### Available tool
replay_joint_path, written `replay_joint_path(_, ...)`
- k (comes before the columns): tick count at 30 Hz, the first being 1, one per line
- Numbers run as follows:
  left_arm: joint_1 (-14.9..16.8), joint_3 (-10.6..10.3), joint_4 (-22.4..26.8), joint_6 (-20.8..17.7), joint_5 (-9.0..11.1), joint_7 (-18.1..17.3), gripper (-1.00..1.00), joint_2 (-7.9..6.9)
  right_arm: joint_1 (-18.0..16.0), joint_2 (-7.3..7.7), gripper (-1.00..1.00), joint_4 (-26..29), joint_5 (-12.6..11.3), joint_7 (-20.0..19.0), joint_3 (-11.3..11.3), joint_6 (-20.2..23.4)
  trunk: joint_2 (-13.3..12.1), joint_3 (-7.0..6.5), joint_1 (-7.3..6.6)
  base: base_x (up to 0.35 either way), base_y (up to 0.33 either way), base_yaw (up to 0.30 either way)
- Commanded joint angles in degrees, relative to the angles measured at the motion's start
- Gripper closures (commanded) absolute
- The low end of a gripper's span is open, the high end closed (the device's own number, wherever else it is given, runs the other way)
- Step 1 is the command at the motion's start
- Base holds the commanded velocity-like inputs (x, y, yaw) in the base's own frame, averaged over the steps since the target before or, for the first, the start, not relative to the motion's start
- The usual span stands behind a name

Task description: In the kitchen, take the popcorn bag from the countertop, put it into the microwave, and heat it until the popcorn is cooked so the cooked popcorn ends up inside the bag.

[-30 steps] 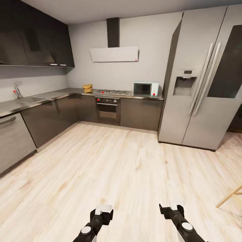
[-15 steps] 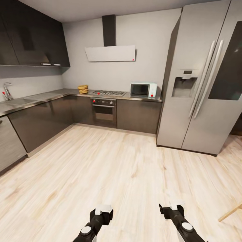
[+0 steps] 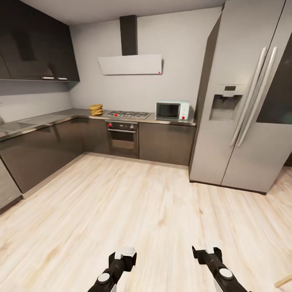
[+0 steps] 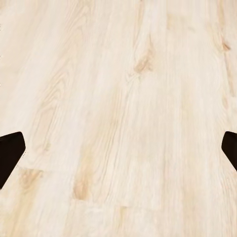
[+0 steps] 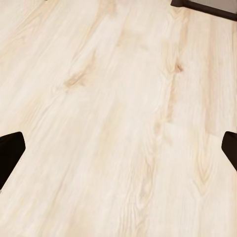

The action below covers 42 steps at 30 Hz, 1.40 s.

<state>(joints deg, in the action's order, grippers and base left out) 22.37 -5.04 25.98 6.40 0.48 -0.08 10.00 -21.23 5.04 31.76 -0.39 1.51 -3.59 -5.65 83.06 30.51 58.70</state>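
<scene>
Kitchen [image 3: 146, 121] ahead of me, pale wood floor [image 3: 134, 202] between my arms and the far counter [image 3: 81, 114]. Bag [image 3: 96, 109] sits on the counter at the back, just left of the hob [image 3: 127, 114]; too small to see any contents. Microwave [image 3: 172, 110] stands on the same counter right of the hob, door closed, well apart from the bag. Oven [image 3: 123, 138] under the hob, hood [image 3: 129, 65] above, tall fridge [image 3: 243, 101] right of the microwave. Open floor lies between me and the bag. Left gripper [image 3: 123, 256] and right gripper [image 3: 211, 251] hang low over the floor, far from the bag. Both wrist views show fingertips [image 4: 10, 155] [image 5: 10, 153] at opposite edges, so both are spread wide, holding nothing.
</scene>
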Motion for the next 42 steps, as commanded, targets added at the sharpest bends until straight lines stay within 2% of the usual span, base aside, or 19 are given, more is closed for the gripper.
replay_joint_path(1, 0.0, -0.1, 0.0, 0.2, 0.1, 0.0, -1.0, 0.0, 0.0, 0.06, -1.0, 0.0, 0.0, 0.2, -0.3, -0.2, 0.0, 0.05, 0.03, 0.345, 0.111, -0.005)
replay_joint_path(7, 0.0, -0.1, 0.0, 0.2, 0.1, -0.1, -1.0, 0.0, 0.0, 0.06, -1.0, 0.0, 0.0, 0.2, -0.3, -0.2, 0.0, 0.05, 0.03, 0.345, 0.143, -0.013)
replay_joint_path(18, 0.0, -0.1, 0.0, 0.2, 0.1, -0.1, -1.0, 0.0, 0.0, 0.06, -1.0, 0.0, 0.0, 0.2, -0.3, -0.2, 0.0, 0.05, 0.03, 0.345, 0.154, -0.253)
replay_joint_path(37, 0.1, 0.0, -0.5, 0.0, 0.1, 0.1, -1.0, 0.0, -0.1, 0.12, -1.0, 0.3, -0.7, 0.0, 0.1, -0.2, 0.0, 0.05, 0.03, 0.334, 0.202, -0.006)
replay_joint_path(40, -1.8, 0.0, -1.2, -0.1, 0.1, 0.1, -1.0, 0.0, -0.1, 0.14, -1.0, 1.3, -0.8, -0.1, 0.3, -0.1, 0.0, 0.05, 0.03, 0.331, 0.169, 0.0)
replay_joint_path(42, -4.3, -0.1, -2.5, -0.1, -0.1, 0.0, -1.0, 0.0, -0.2, 0.14, -1.0, 2.0, -0.8, -0.2, 0.4, -0.1, 0.0, 0.05, 0.03, 0.31, 0.156, 0.0)
